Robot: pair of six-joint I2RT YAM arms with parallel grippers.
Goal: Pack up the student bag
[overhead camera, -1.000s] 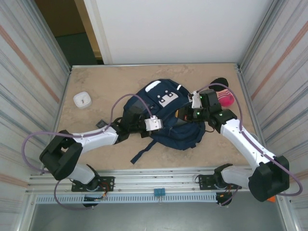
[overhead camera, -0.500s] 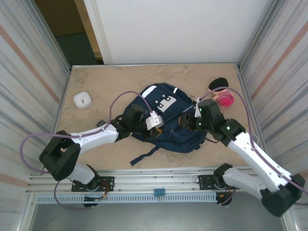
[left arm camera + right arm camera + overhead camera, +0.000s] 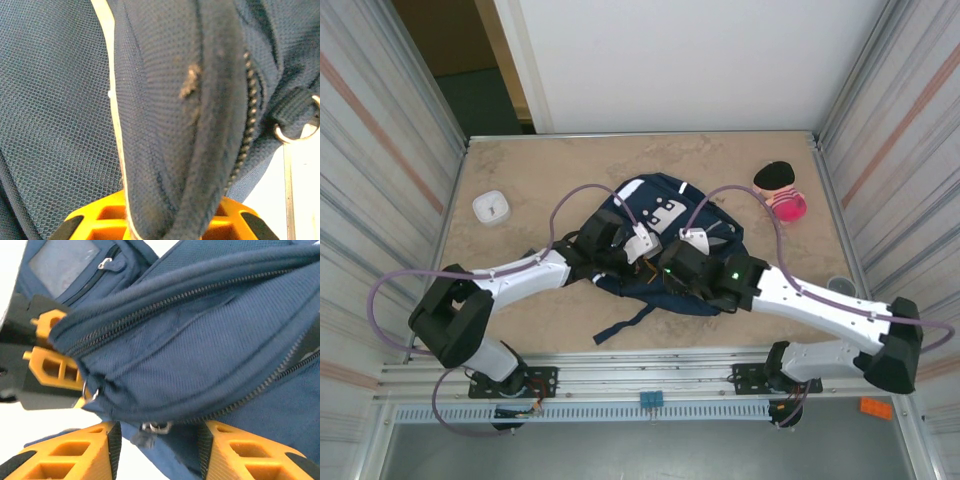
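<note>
As the right end effector (image 3: pixel 157 440) has crossed over, apart at a zipper pull (image 3: pixel 156 427), the left end effector (image 3: pixel 160 222) clamps the bag (image 3: pixel 665 215), likely for unzipping.

navy student bag (image 3: pixel 672 194), white-striped

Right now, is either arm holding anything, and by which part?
Left gripper clamps the student bag by the fabric rim beside its zipper. Right gripper holds nothing: its fingers stand apart around a zipper pull.
</note>
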